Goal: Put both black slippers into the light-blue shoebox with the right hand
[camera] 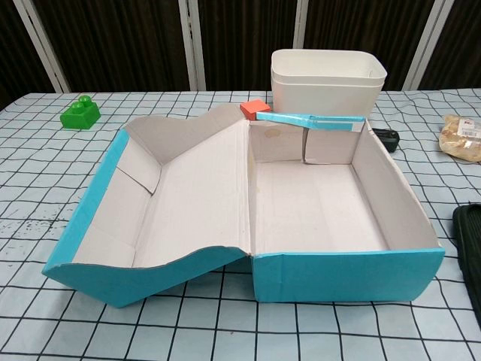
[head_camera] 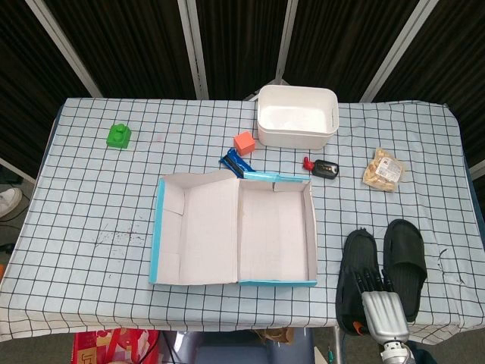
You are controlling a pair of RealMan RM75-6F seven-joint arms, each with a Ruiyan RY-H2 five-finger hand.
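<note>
Hovering right hand (head_camera: 381,302), grip unclear | matte black slippers (head_camera: 405,256) | cardboard shoebox (head_camera: 276,231) open

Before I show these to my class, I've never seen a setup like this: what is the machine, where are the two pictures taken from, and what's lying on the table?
It is a two-armed robot with finger hands, steered by a person. The head view looks down on the checked table; the chest view looks across it from low down. In the middle lies an open, empty light-blue shoebox. Two black slippers lie to its right. The right hand shows at the bottom edge over the slippers; whether it grips one I cannot tell. The left hand is not in view. Also there: white tub, green block, orange block.
</note>
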